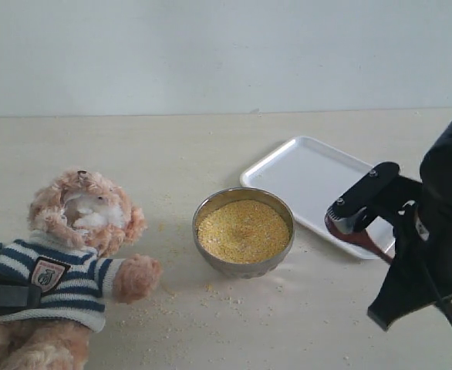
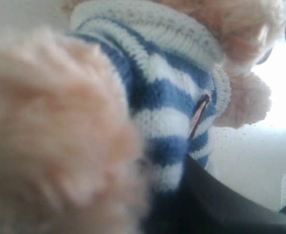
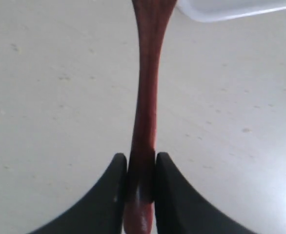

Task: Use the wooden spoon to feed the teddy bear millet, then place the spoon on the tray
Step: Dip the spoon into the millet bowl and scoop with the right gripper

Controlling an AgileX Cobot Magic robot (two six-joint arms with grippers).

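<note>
My right pincer (image 3: 141,158) is clamped on the spoon (image 3: 145,97) handle, its head by the tray (image 1: 303,173) rim. I'd move the spoon over the tray, then put it down there. The left pincer (image 1: 6,297) sits against the bear (image 1: 87,223) (whether it grips, I cannot tell; the view is blurred).

Soft, even light, faint shadows; left wrist view's close teddy bear (image 2: 148,97) is blurred.
</note>
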